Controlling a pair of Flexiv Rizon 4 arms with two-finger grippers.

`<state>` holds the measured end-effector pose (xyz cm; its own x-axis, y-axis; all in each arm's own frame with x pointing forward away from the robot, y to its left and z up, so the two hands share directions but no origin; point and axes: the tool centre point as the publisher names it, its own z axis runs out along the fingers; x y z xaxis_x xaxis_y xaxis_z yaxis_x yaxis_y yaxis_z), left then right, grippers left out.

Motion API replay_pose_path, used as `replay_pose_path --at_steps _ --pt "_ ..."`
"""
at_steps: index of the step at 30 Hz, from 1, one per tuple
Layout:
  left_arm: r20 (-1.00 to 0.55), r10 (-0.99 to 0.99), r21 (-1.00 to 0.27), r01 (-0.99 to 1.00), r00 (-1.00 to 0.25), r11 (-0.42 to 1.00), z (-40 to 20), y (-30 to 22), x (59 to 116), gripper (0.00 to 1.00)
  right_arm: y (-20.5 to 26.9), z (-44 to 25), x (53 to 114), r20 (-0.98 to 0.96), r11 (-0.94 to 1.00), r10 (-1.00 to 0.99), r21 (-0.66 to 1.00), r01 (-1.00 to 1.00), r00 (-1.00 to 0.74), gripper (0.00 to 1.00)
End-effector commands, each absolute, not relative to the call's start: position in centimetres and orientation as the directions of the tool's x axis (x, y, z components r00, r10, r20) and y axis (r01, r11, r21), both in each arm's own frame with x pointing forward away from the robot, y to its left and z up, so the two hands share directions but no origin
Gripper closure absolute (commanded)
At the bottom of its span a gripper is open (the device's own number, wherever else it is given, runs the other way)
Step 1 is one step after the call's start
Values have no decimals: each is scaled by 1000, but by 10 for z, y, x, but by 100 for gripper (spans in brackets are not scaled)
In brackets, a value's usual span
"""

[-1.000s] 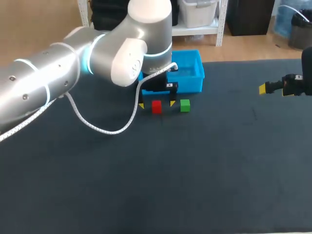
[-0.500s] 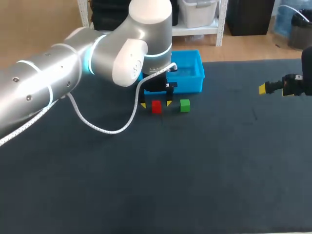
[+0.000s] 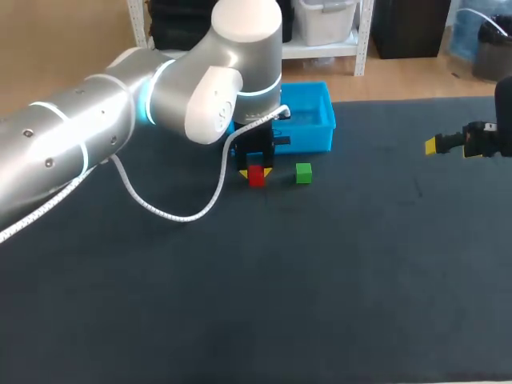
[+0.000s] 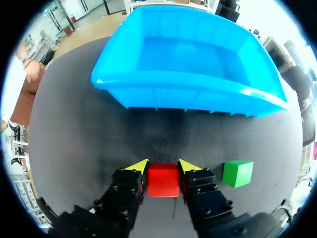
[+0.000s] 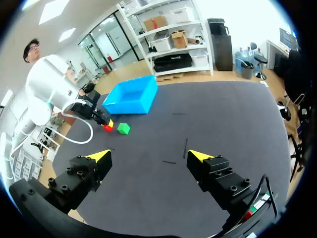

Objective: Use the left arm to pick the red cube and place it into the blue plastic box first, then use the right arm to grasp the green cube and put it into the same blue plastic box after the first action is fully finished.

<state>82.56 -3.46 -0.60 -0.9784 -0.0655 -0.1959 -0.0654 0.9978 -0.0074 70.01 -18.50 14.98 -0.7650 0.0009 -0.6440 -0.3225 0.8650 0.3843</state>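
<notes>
Red cube (image 4: 163, 181) on the mat just in front of blue plastic box (image 4: 188, 94), pinched on both sides by left gripper (image 4: 162, 166). Green cube (image 4: 237, 173) also just in front of box. Right gripper (image 5: 149, 155) spread wide, well apart from box.

This is a robotics lab bench. A wide table (image 3: 336, 304) under a dark mat carries plain test props: a small red cube (image 3: 256, 176) and a green cube (image 3: 303, 173) near 12 o'clock, with a blue plastic box (image 3: 312, 138) just behind them. A heavy grey left arm (image 3: 96, 136), trailing a loose white cable (image 3: 160, 210), enters from 9 o'clock. The right gripper (image 5: 149, 156) hangs at 3 o'clock.
</notes>
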Motion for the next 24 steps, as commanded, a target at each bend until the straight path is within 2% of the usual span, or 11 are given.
replay_pose_path --at_steps 1,24 --pt "-197 -66 -8 -66 -978 998 -6 -37 828 100 -185 150 700 -643 865 0 384 -322 -766 0" --pt "-312 -37 -93 -9 -949 996 93 -18 798 100 -185 150 700 -643 865 0 384 -322 -766 0"
